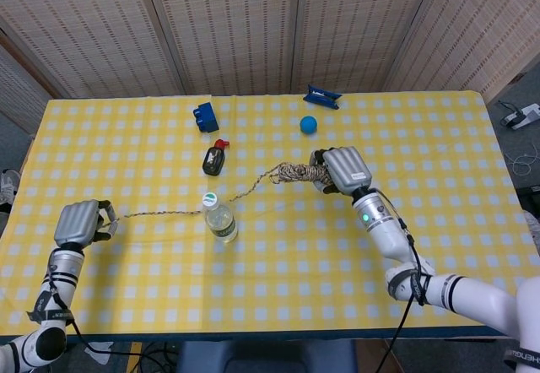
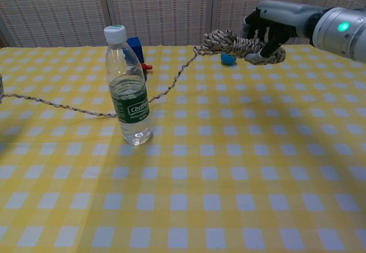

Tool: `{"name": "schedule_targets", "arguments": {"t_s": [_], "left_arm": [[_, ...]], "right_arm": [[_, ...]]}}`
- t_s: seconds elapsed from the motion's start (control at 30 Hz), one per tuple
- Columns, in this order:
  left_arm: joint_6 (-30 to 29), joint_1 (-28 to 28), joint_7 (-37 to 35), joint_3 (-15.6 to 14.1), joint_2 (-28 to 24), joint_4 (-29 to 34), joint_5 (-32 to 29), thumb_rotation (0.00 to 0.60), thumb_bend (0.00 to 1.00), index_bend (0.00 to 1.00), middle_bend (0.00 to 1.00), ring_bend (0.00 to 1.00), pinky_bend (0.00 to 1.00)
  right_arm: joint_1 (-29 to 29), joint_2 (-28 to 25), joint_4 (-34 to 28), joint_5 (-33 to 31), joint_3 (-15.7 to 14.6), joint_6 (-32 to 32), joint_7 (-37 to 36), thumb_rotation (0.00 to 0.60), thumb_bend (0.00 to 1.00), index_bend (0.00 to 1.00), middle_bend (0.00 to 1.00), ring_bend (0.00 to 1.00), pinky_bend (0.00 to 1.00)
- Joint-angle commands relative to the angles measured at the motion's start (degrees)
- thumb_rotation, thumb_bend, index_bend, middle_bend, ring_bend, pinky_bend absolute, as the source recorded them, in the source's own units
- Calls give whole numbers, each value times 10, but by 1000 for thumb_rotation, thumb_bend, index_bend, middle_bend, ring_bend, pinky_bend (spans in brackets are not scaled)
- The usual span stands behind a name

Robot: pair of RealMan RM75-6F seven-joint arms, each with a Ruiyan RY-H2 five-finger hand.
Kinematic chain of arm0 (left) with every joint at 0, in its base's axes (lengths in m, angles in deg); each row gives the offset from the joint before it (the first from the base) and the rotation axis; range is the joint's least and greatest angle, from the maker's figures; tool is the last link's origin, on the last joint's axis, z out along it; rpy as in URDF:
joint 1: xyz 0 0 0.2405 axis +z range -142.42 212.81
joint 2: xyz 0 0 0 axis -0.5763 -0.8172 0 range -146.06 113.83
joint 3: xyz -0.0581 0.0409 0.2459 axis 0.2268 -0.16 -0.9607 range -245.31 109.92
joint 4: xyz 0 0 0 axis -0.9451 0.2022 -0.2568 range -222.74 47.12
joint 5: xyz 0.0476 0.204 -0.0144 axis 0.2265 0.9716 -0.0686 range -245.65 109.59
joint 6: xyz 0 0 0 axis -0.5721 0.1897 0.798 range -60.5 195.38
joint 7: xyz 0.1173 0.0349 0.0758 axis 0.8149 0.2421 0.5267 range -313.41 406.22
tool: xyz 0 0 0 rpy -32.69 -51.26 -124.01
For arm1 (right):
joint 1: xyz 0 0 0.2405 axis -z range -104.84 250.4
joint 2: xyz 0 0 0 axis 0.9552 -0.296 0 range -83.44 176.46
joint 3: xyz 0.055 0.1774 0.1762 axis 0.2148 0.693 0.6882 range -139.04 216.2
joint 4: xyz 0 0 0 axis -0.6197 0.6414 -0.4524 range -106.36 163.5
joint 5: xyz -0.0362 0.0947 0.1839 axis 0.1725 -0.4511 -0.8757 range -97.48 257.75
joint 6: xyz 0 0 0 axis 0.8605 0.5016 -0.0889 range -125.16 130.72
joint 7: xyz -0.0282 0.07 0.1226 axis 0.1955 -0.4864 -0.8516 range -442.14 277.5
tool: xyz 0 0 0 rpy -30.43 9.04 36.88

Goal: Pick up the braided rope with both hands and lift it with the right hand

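1. Holding both ends: right hand (image 1: 344, 170) is wrapping its fingers around the bundled coil of the braided rope (image 2: 171, 80), well above the table (image 1: 439, 137) in the chest view.
2. Left hand (image 1: 78, 224) is gripping the rope's far end near the table's left edge. Head view shows fingers curled on it; chest view only catches the strand running off the left border.
3. Rope is running from the left hand, sagging toward the water bottle (image 2: 128, 87), passing behind or right against it, then climbing to the coil at the right hand. Cannot tell whether it is touching the bottle.
4. Judging progress: pickup with both hands looks done and the right-hand lift is underway.
5. Risk, bottle: the span is sitting at about label height. More lift or any sideways pull would probably be dragging the strand into the bottle and tipping it. It is tall, narrow and only part full.
6. Risk, coil: the bundle is loose, loops are sticking out past the fingers. A loop could be slipping free and dropping slack onto the table.
7. Risk, tension: if the right hand is rising while the left is holding low, the line goes taut and could be pulling out of the left hand's grip.
8. Blue ball (image 1: 308, 124), black bottle (image 1: 213, 161) and blue block (image 1: 204, 116) are sitting behind the rope line, probably out of the way.
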Motion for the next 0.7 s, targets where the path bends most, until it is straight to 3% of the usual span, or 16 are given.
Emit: {"name": "schedule_targets", "arguments": {"t_s": [0.03, 0.4, 0.7], "left_arm": [[-3, 11, -58, 31, -42, 4, 28, 600, 397, 736, 1000, 1000, 1000], [-75, 33, -204, 92, -86, -27, 119, 600, 397, 742, 1000, 1000, 1000], [-111, 34, -271, 107, -121, 8, 217, 600, 397, 741, 1000, 1000, 1000]], "right_arm": [[-10, 3, -9, 3, 13, -9, 0, 600, 448, 659, 616, 464, 491], [-63, 38, -28, -4, 66, -40, 25, 600, 473, 663, 617, 466, 492], [-114, 75, -15, -35, 97, -43, 54, 600, 478, 670, 621, 467, 492]]}}
